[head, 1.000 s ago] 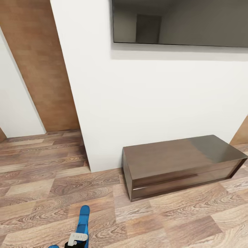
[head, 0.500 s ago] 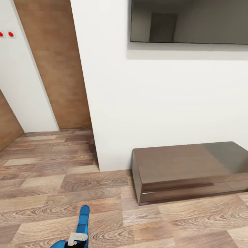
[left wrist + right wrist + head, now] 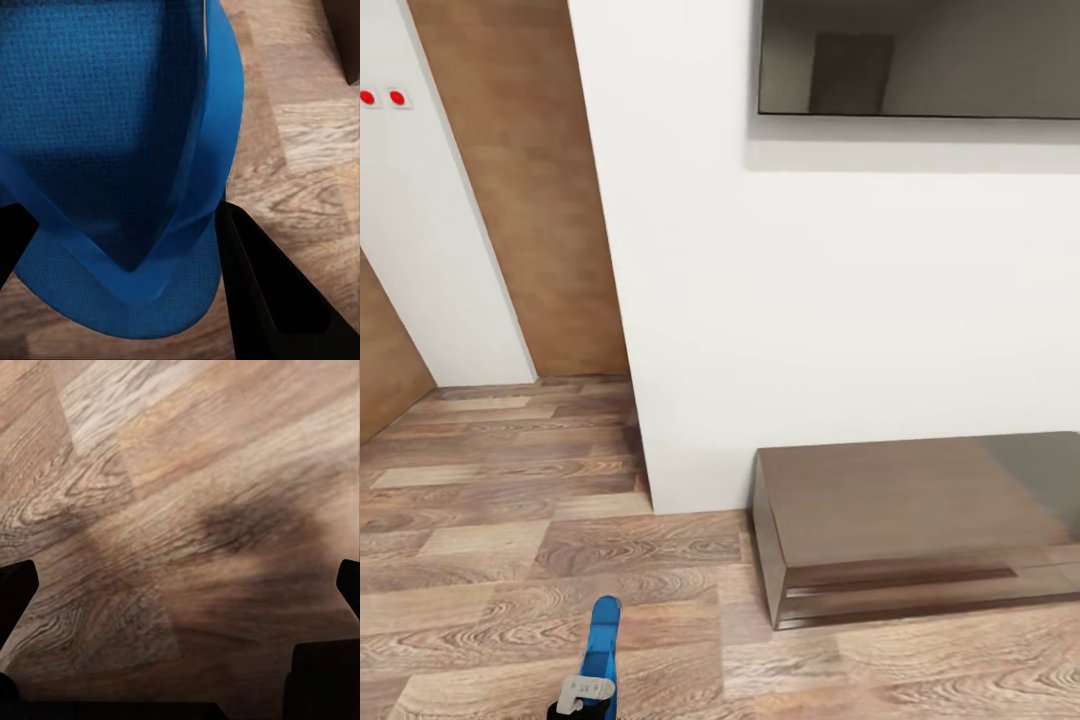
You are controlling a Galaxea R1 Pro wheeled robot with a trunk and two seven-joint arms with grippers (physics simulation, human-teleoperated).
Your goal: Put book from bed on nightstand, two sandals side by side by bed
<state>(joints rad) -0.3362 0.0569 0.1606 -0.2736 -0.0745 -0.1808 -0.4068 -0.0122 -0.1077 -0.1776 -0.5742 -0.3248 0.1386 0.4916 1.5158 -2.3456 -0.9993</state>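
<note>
One bright blue sandal (image 3: 602, 640) pokes up at the bottom edge of the head view, held over the wood floor by my left gripper (image 3: 588, 695). In the left wrist view the sandal's sole and thin straps (image 3: 120, 135) lie between the two dark fingers (image 3: 259, 292), and my left gripper (image 3: 127, 259) is shut on it. My right gripper (image 3: 180, 607) hangs open over bare floor planks, its dark fingertips (image 3: 15, 592) wide apart. The book, the bed, the nightstands and the other sandal are out of view.
A white wall (image 3: 760, 300) stands straight ahead with a dark screen (image 3: 920, 60) mounted high. Below it sits a long low dark brown cabinet (image 3: 920, 520). A passage with brown wood panels (image 3: 530, 200) opens at the left over wood floor (image 3: 490, 470).
The whole picture has slid right and down, so the camera has turned; more of the left passage shows. The sandal stays in the same spot in my left gripper.
</note>
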